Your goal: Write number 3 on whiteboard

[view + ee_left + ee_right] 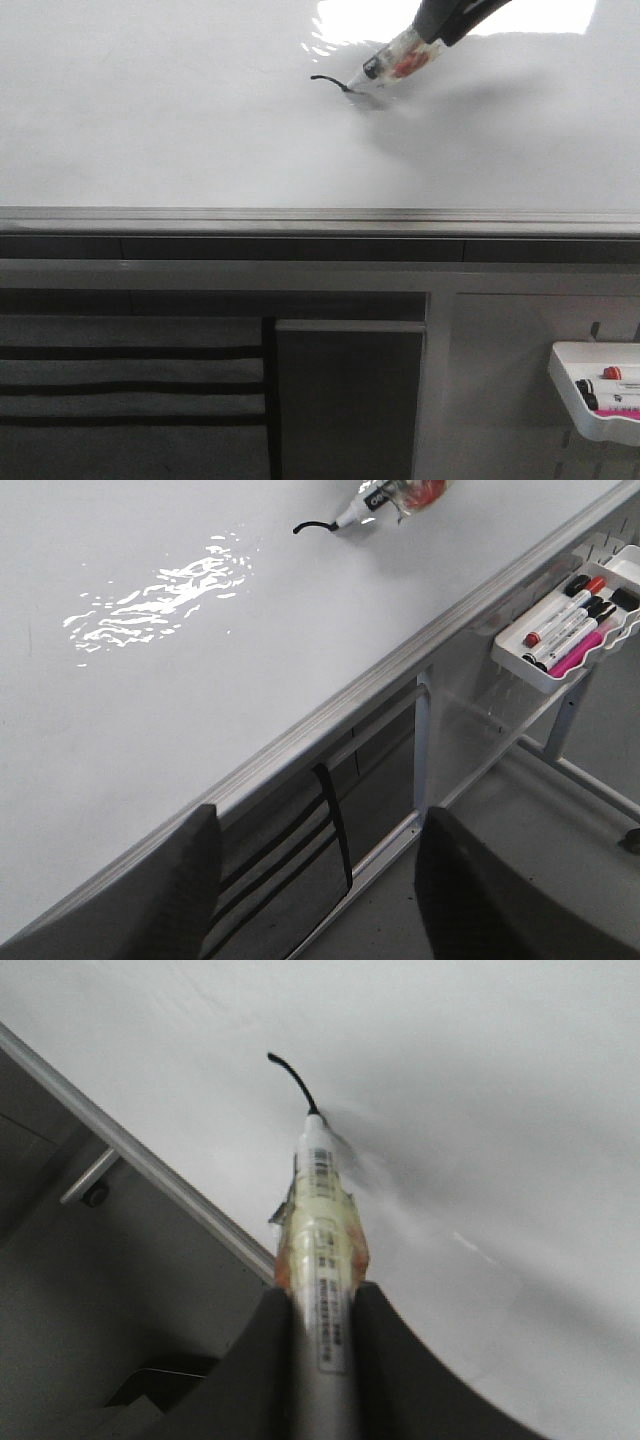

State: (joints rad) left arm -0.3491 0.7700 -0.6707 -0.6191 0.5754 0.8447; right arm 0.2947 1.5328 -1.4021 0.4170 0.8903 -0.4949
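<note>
With my right gripper [320, 1310] clamped on the marker [398, 63] and its tip touching the whiteboard [150, 120] at the end of a short first curve of the number 3 [328, 81], I want light, even pressure; my left gripper [315, 880] hangs open.

Right gripper [322, 1345]: two dark charcoal fingers [262, 1380], matte, smooth, broad at base and curving inward to narrower tips. Left gripper [318, 880]: same dark grey, matte fingers, thick rounded slabs. No visible cables, screws or markings.
</note>
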